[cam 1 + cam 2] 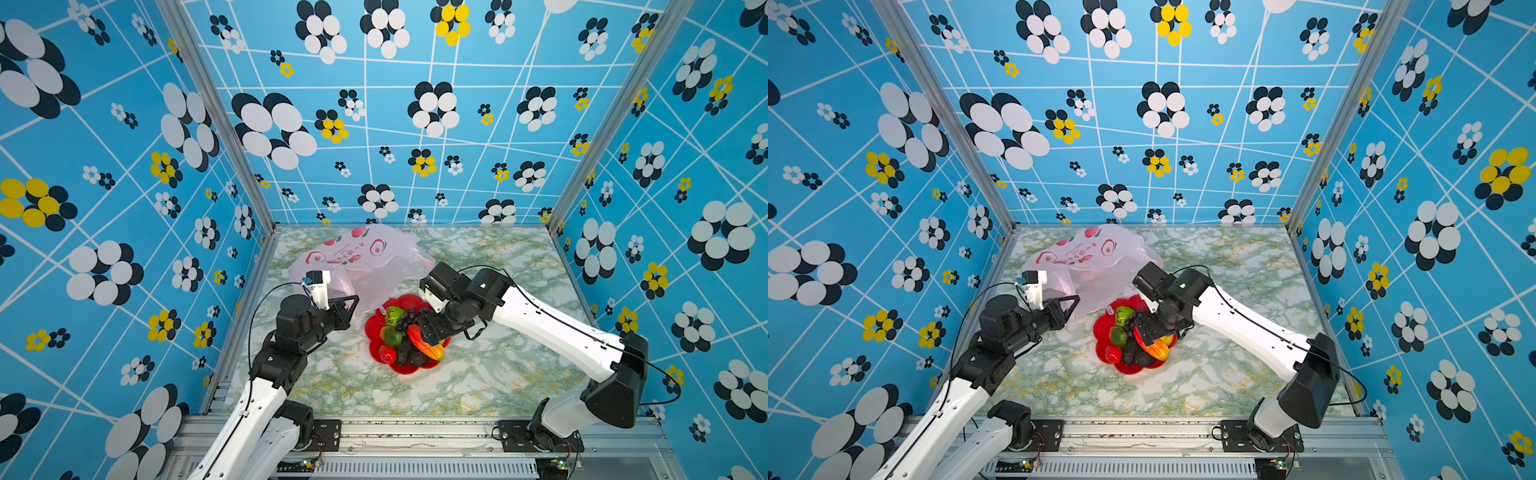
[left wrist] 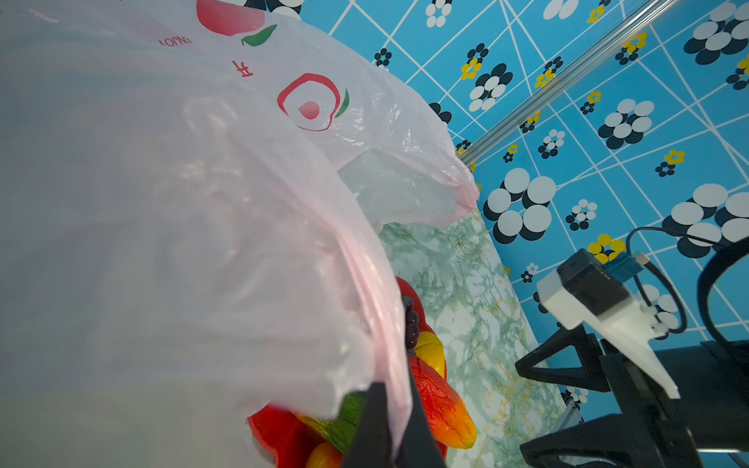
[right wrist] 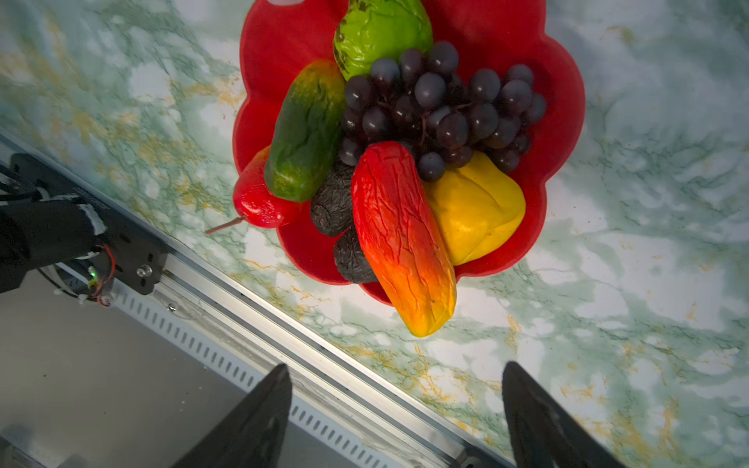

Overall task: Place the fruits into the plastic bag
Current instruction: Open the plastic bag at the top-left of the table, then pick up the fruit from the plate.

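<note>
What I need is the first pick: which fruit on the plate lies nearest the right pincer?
The long red-orange mango: it lies on top, its yellow tip past the plate rim, pointing toward the open right pincer.

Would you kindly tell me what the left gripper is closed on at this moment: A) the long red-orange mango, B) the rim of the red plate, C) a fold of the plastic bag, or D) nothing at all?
C: in the left wrist view the left gripper is shut on a fold of the pink plastic bag, while the mango lies free on the red plate.
</note>
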You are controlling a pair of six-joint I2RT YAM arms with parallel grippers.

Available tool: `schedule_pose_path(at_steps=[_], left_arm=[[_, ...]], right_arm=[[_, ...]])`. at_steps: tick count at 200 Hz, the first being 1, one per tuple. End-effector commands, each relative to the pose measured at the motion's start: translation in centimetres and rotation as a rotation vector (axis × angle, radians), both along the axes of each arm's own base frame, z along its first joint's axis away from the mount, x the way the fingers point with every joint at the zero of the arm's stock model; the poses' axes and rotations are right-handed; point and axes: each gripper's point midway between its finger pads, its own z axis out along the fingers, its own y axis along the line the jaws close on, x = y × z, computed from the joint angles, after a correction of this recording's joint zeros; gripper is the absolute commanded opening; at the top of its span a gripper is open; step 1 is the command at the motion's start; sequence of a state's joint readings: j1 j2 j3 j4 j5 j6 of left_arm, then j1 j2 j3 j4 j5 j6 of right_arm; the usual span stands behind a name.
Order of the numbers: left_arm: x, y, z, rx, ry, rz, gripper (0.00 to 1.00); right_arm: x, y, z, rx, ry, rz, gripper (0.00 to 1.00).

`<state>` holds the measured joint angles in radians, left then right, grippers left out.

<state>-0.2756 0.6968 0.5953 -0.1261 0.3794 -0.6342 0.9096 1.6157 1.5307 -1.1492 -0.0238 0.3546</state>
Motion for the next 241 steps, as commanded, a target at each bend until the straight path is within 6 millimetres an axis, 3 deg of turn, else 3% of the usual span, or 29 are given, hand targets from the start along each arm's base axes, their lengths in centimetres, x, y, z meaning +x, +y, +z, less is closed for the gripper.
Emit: schedule_pose_path(at_steps=[1,151,195,200,241], left_arm=[[-1.0,-0.2,-0.5,0.032,-0.005,-0.04,0.0],[-0.4,0.1,-0.7,0.038,0.0,-0.008,0.0],[-0.1,-0.1,-1.0,0.049,0.008,-0.02,0.0],[-0.1,-0.1,-1.0,0.049,0.007,-0.019,0.0],[0.0,-0.3,-1.1,0.047,0.011,-0.027,0.0]], right_arm=[[0.8,-0.4,-0.7,-0.079,-0.022,0.032,0.83],[1.7,3.3,-6.9,-0.106,0.08,0.123,0.7],[2.0,3.7,-7.8,-0.113,0.092,0.123,0.52],[2.5,4.4,-7.0,-0.089,0.072,0.124,0.49],[2.7,4.5,-6.4,-0.074,0.054,0.12,0.31]])
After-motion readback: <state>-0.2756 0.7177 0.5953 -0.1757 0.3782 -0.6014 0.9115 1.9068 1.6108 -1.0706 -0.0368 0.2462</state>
